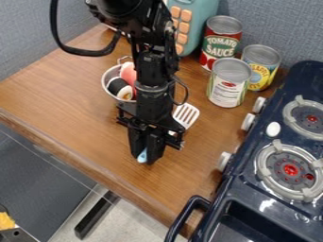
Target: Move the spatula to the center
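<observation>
Black and jointed, the robot arm comes down from the top of the view, and its gripper hangs low over the wooden surface, closed on the spatula. I can see the light blue handle pinched between the fingertips, near the front edge, while the white slotted head sits farther back, just beside the arm. Behind the arm, on its left in the view, a metal pot holds a reddish piece and a black-and-white roll. Three cans stand upright in a cluster near the back wall, beside a teal box with orange buttons. Along the right is a dark blue toy stove with round burners.
</observation>
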`<state>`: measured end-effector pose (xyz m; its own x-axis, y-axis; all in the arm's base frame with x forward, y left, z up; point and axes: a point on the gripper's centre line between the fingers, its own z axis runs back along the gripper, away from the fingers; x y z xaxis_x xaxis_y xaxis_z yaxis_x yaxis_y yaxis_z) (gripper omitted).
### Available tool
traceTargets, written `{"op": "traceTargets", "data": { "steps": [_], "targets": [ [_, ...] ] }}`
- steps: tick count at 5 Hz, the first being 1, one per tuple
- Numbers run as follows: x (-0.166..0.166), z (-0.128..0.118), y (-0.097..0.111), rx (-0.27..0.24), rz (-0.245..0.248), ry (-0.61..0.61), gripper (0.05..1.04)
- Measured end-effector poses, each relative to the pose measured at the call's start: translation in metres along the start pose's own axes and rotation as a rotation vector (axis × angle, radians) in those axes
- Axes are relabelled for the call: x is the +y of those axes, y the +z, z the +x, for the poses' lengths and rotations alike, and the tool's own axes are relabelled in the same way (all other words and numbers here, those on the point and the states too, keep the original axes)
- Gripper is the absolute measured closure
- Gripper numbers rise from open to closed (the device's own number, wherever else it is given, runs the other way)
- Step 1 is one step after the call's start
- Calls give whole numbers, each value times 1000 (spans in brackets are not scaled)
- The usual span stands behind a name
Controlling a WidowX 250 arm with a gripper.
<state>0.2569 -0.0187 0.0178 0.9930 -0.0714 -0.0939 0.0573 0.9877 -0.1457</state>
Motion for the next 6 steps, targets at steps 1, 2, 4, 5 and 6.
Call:
{"op": "traceTargets", "data": {
  "steps": [1, 2, 4, 5, 6],
  "targets": [
    [5, -2, 7, 5, -90, -69, 782],
    [11, 1, 14, -11, -146, -72, 782],
    [33, 4, 9, 171, -260, 295, 782],
    [43, -2, 15, 203, -115, 543, 782],
    [48, -8, 26, 175, 27, 632, 782]
  ]
}}
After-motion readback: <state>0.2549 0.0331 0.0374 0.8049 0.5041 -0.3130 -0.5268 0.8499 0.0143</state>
